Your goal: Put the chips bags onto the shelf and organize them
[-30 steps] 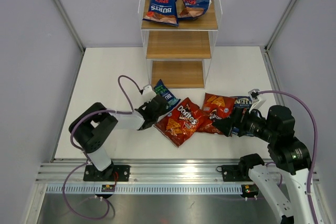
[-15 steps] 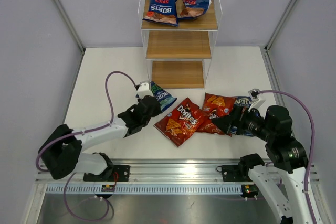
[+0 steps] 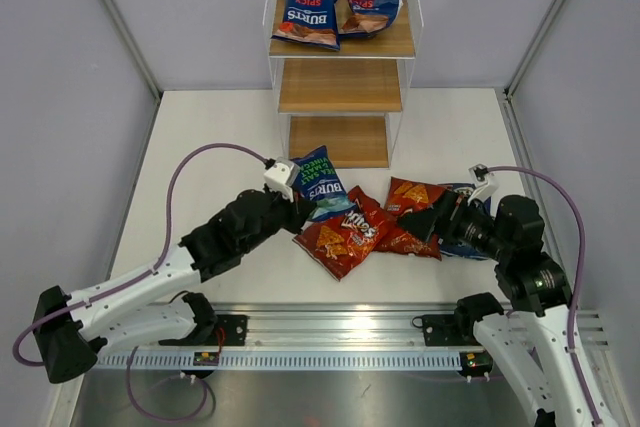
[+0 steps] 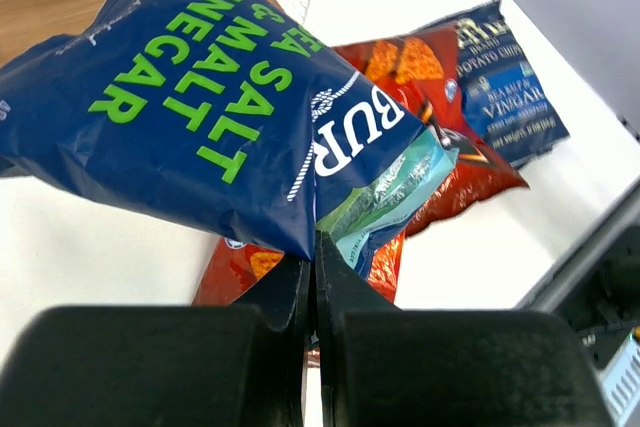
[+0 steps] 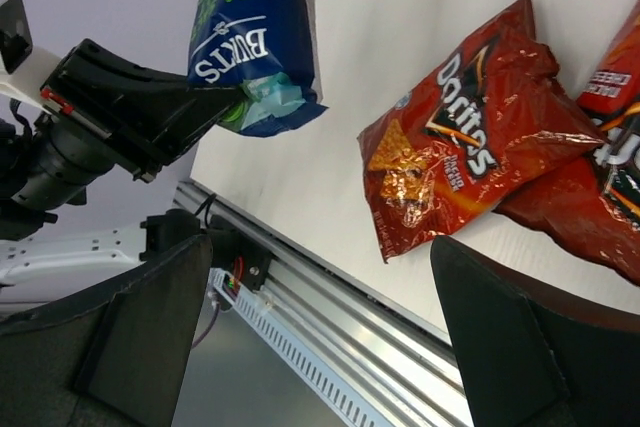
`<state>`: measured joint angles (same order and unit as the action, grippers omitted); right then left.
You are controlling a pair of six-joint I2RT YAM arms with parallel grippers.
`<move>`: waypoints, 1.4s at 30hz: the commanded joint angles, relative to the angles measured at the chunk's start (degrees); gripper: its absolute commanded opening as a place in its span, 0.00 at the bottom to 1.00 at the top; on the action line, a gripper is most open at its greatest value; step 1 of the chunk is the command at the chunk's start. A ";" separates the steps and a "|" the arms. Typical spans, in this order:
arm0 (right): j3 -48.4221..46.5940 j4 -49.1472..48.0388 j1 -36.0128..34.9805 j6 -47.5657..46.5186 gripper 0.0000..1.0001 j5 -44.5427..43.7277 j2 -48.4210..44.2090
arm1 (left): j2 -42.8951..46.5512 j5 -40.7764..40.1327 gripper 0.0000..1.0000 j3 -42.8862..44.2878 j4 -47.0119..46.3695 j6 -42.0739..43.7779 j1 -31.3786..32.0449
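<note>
up on the shelf (image 3: pixel 340 85) two blue bags (image 3: pixel 308 12) already lie. left gripper (image 3: pixel 300 205) pinches the sea salt bag (image 3: pixel 322 179), lifted near the bottom board (image 3: pixel 340 142). right gripper (image 3: pixel 425 225) is spread wide. three more bags (image 3: pixel 340 232) wait on the table (image 3: pixel 200 147).

The left arm (image 3: pixel 150 277) unfolds from a tight bend at the lower left of the overhead view into a long reach, and its elbow now sits in the bottom left corner. The left gripper (image 3: pixel 300 209), pinched on a corner of the blue salt and vinegar bag (image 3: pixel 322 179), lifts it off the table, up and right toward the shelf (image 3: pixel 340 87). The bag now overlaps the upper left part of the nearer red bag (image 3: pixel 338 237). The right gripper (image 3: pixel 422 225) shifts slightly up and left.
</note>
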<state>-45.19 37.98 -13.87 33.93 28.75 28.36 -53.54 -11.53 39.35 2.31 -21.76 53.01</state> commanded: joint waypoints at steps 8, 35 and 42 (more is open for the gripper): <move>20.14 -48.42 -0.28 29.00 0.98 13.70 4.41 | -0.07 8.37 0.00 6.43 -4.49 1.64 1.91; 24.01 -67.06 -22.43 33.83 0.95 -29.55 9.69 | -10.88 -4.02 0.00 12.42 -17.51 -4.00 10.09; 23.40 -69.97 -22.69 37.61 0.87 -30.07 14.09 | -13.17 -5.52 0.00 13.20 -19.79 -1.71 11.67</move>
<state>-20.84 -27.90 -35.70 69.54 1.93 41.76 -66.15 -14.83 49.80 -10.94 -25.19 63.83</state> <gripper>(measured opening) 0.882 0.009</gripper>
